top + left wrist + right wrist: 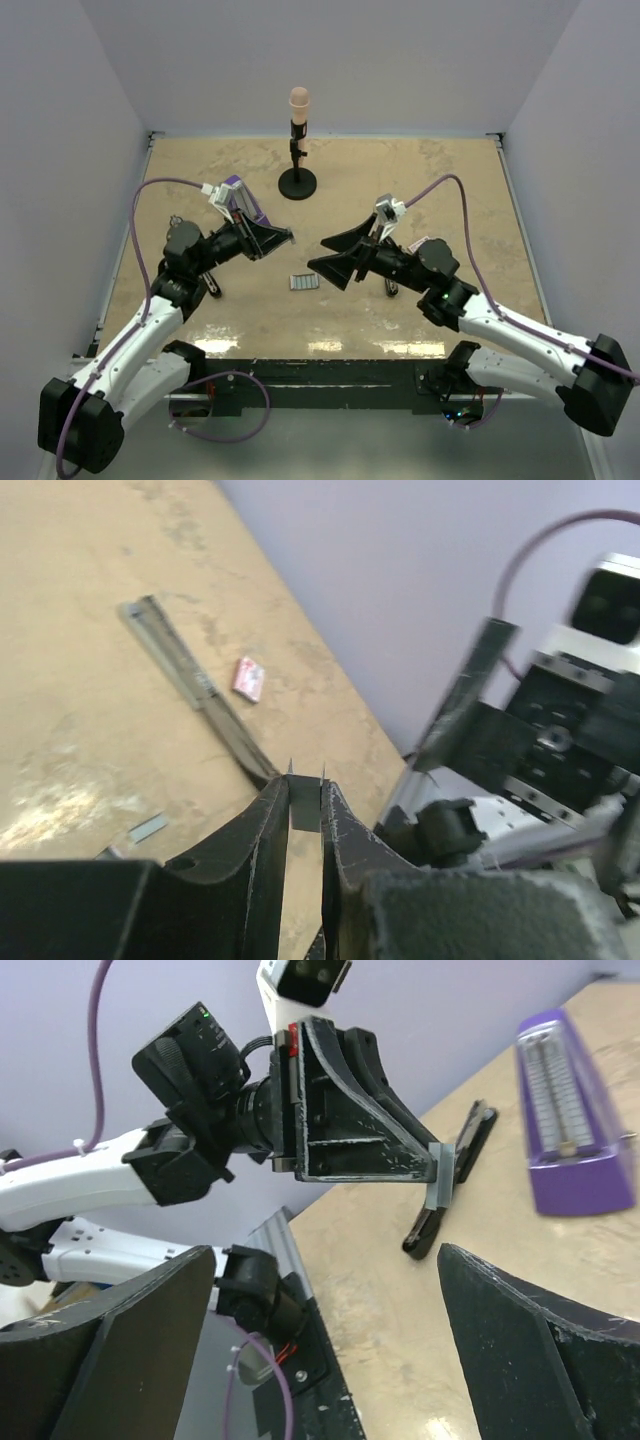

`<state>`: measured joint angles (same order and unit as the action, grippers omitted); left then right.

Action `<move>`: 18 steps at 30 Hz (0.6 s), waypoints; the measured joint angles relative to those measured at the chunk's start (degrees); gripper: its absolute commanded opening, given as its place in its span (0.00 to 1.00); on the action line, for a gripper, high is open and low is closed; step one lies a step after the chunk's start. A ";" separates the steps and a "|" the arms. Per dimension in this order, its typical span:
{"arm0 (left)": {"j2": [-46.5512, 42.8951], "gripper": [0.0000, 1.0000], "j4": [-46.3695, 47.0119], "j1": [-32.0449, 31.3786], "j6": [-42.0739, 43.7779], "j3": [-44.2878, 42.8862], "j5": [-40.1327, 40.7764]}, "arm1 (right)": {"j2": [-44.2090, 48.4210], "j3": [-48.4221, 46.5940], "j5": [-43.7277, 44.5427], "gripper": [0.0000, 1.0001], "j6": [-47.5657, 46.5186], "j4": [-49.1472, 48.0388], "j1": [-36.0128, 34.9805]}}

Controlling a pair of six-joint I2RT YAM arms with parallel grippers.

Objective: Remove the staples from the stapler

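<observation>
I see my right gripper [316,253] spread wide, facing my left gripper [285,238], the black stapler [425,1230] lying beyond the left gripper's tips on the side away from the right one, and the staples [441,1175] clenched between those left tips

Two staplers [472,1145] [185,670], at least two staple strips [304,282] [438,1178], one pink card [248,678], one purple wedge [565,1120], one stand [297,183]
</observation>
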<state>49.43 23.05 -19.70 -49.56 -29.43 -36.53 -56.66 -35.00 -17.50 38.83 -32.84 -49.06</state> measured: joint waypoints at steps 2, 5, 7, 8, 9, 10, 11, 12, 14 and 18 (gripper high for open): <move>1.07 0.17 -8.31 -1.86 3.37 -3.76 5.14 | 3.72 0.00 3.17 0.99 -1.49 3.78 0.00; 5.35 0.17 -18.99 -6.29 6.54 -9.07 13.42 | 8.39 0.00 7.91 0.99 -3.43 9.57 0.00; 9.33 0.17 -24.72 -10.34 7.48 -11.89 19.61 | 10.78 0.00 10.36 0.99 -4.52 12.94 0.00; 11.30 0.16 -26.97 -11.98 7.74 -12.85 21.86 | 11.69 0.00 11.23 0.99 -4.92 14.27 0.00; 13.77 0.16 -29.59 -14.10 7.85 -14.16 24.35 | 12.79 0.00 12.39 0.99 -5.49 15.96 0.00; 16.35 0.16 -32.15 -16.06 7.82 -15.43 27.08 | 13.81 0.00 13.33 0.99 -5.95 17.57 0.00; 18.97 0.15 -34.82 -17.70 7.80 -16.65 29.81 | 14.84 0.00 14.03 0.99 -6.36 18.95 0.00; 21.40 0.14 -37.22 -19.26 7.78 -17.90 32.02 | 15.80 0.00 14.93 0.99 -6.67 20.28 0.00; 25.51 0.14 -41.11 -21.51 7.32 -20.02 36.11 | 17.62 0.00 15.98 0.99 -7.10 22.34 0.00; 30.64 0.14 -46.25 -24.02 6.19 -22.56 42.01 | 20.90 0.15 17.38 0.99 -7.80 25.14 0.00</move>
<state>80.07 -23.20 -43.72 -43.38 -51.99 5.48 -35.77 -34.85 -0.12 31.03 -7.70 -49.06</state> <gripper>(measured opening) 0.209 0.985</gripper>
